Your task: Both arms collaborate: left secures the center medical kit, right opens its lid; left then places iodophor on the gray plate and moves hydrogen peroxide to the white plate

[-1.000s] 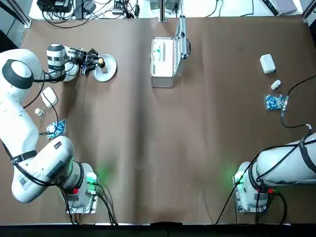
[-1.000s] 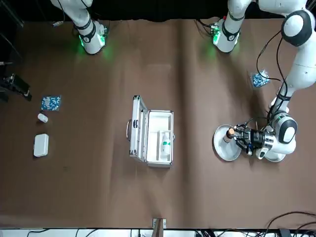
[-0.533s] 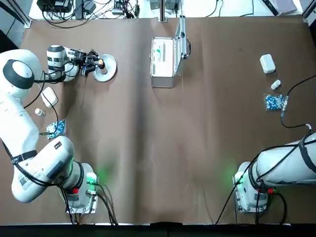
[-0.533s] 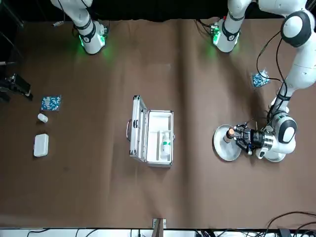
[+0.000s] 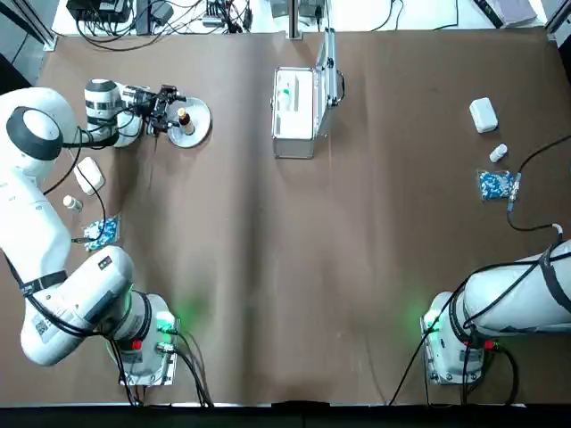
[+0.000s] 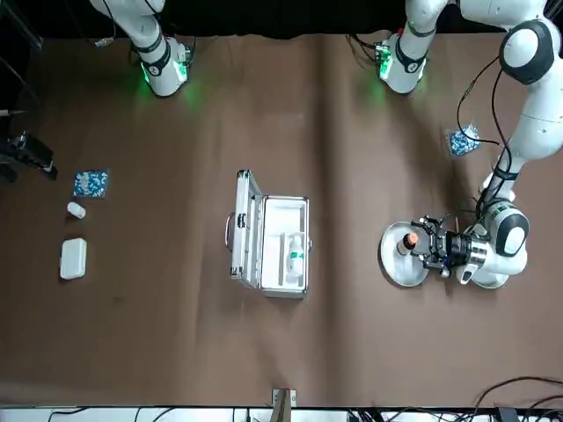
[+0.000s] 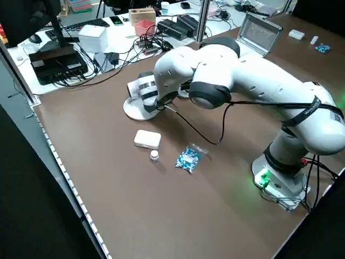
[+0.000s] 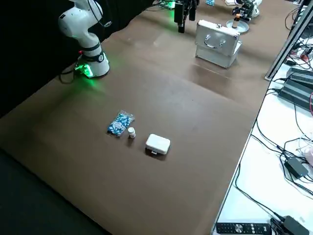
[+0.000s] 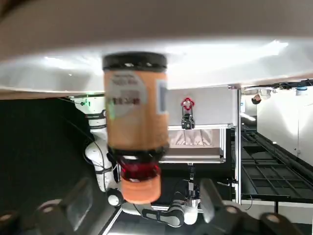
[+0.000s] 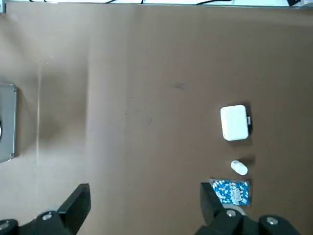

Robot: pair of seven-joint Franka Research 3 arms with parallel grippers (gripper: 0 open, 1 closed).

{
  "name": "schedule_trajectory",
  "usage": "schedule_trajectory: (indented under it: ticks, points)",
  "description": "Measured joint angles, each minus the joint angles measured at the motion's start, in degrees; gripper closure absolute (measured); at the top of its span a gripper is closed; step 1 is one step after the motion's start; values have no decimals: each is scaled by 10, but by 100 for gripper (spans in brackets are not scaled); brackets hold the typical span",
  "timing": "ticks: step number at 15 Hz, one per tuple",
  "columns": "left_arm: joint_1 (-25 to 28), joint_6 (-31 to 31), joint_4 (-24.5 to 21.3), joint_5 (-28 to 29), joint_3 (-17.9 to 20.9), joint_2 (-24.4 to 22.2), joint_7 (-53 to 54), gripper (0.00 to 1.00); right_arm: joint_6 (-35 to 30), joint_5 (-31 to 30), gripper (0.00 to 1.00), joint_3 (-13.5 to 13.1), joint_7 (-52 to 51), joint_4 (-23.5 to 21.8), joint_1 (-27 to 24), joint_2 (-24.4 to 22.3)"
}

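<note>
Opened around the upright iodophor (image 9: 135, 125) on the gray plate (image 5: 198, 120), the left hand (image 5: 169, 111) held nothing; the bottle was judged light, rigid, tippable.

White box (image 5: 483, 115), small vial (image 5: 498, 153) and blue packet (image 5: 494, 185) lie near each other

Large white robot arm (image 7: 237, 81) bent low over a round pale plate (image 7: 136, 109). Just beside the plate: small white rectangular box (image 7: 147, 139), tiny white vial (image 7: 154, 156), blue-and-white packet (image 7: 188, 158).
</note>
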Motion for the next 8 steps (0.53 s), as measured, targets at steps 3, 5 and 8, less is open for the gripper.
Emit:
schedule_trajectory:
  ticks: [3, 5, 8]
  points:
    - [-12, -1, 20, 0, -2, -18, 0, 0, 0, 0, 1, 0, 0, 0, 0, 0]
    - [-19, -1, 29, 9, -7, -46, -1, 0, 0, 0, 1, 0, 0, 0, 0, 0]
    - [-40, -2, 34, 49, -17, -97, -4, 0, -1, 0, 1, 0, 0, 0, 0, 0]
